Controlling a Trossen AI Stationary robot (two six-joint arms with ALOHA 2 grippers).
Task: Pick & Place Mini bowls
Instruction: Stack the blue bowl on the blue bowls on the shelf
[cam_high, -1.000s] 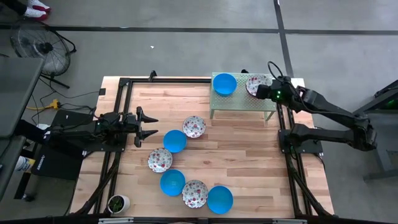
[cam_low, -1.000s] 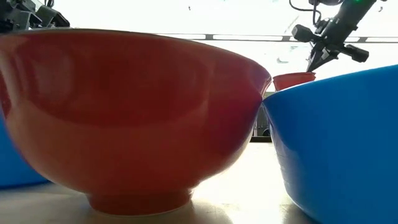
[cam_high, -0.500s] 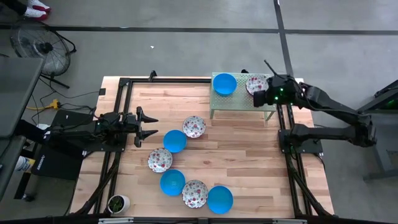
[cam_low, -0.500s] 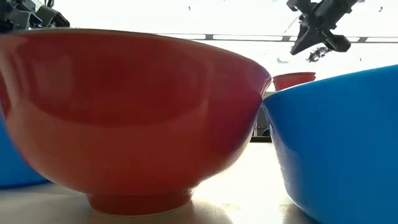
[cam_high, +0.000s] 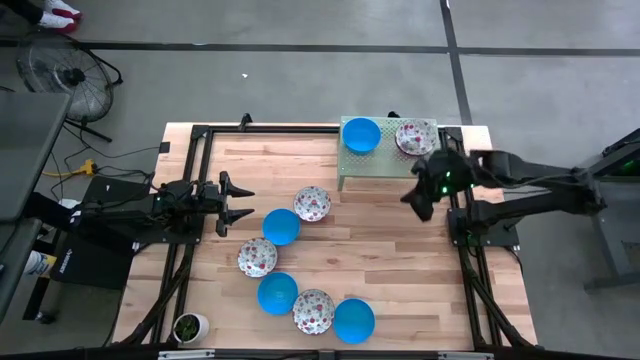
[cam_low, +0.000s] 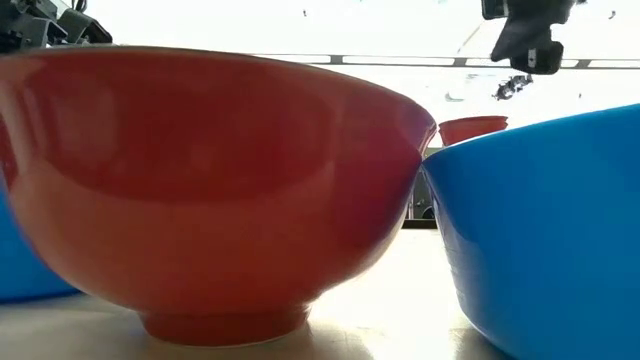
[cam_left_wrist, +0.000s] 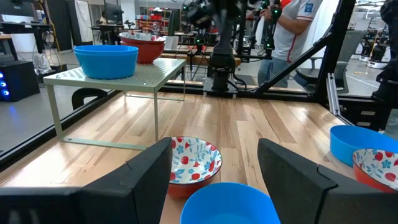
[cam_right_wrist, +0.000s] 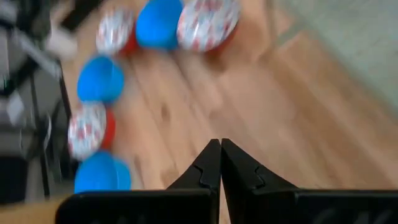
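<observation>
The left gripper (cam_high: 243, 202) waits at the wooden table's (cam_high: 390, 250) left side, fingers spread apart. Six small round bowls, three plain blue (cam_high: 281, 226) and three white with red floral speckles (cam_high: 312, 203), lie in a curved line across the table's middle. On the pale green perforated metal stand (cam_high: 385, 165) sit one blue bowl (cam_high: 361, 135) and one floral bowl (cam_high: 415, 136). The right gripper (cam_high: 419, 207) hovers just beside the stand, fingers pressed together, empty.
</observation>
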